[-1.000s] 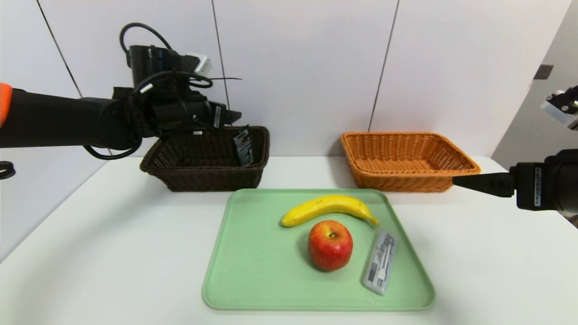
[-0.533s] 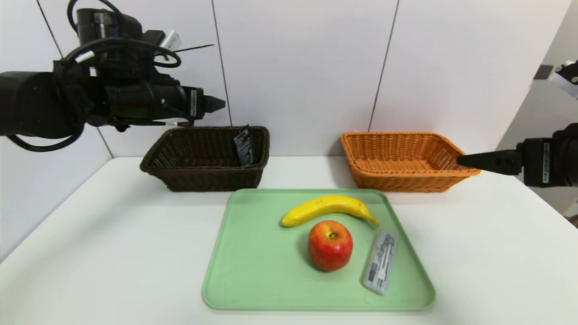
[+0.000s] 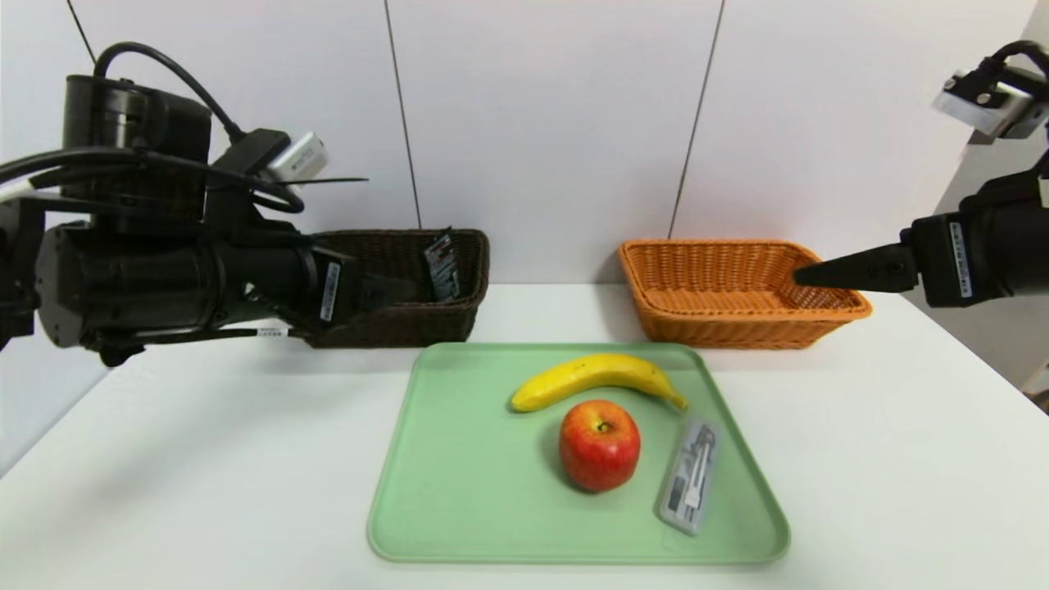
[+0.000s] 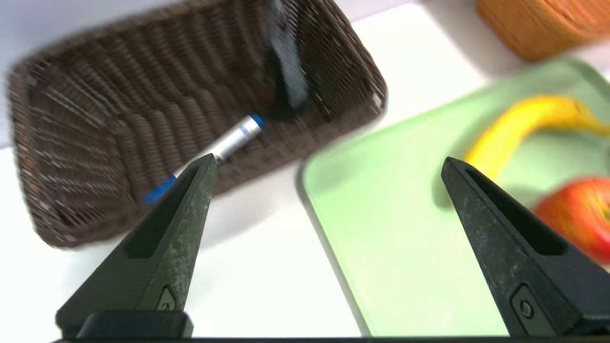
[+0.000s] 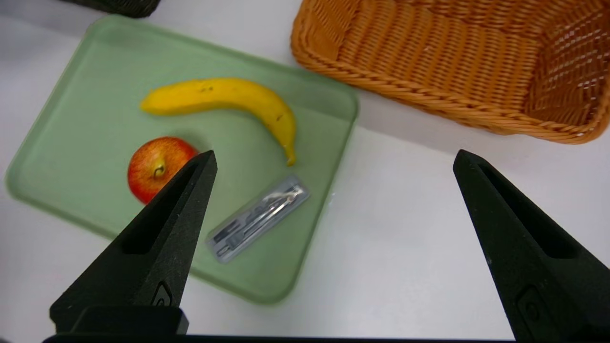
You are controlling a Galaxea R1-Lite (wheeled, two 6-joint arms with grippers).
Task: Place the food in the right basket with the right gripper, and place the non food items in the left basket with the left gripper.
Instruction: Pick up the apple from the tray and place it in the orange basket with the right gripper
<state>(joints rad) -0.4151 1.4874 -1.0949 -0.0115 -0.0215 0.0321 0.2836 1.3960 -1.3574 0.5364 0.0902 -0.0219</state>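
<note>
Left tool (image 4: 326, 164) wide open, empty, beside dark basket (image 4: 95, 143) holding marker (image 4: 209, 155), flat packet

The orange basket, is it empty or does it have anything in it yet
Empty. The orange basket shows only bare weave inside, and the banana and apple lie on the green tray.

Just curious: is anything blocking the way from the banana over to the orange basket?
Nothing visible does. The banana lies on the green tray, and only bare table separates that tray from the orange basket, which looks empty.
</note>
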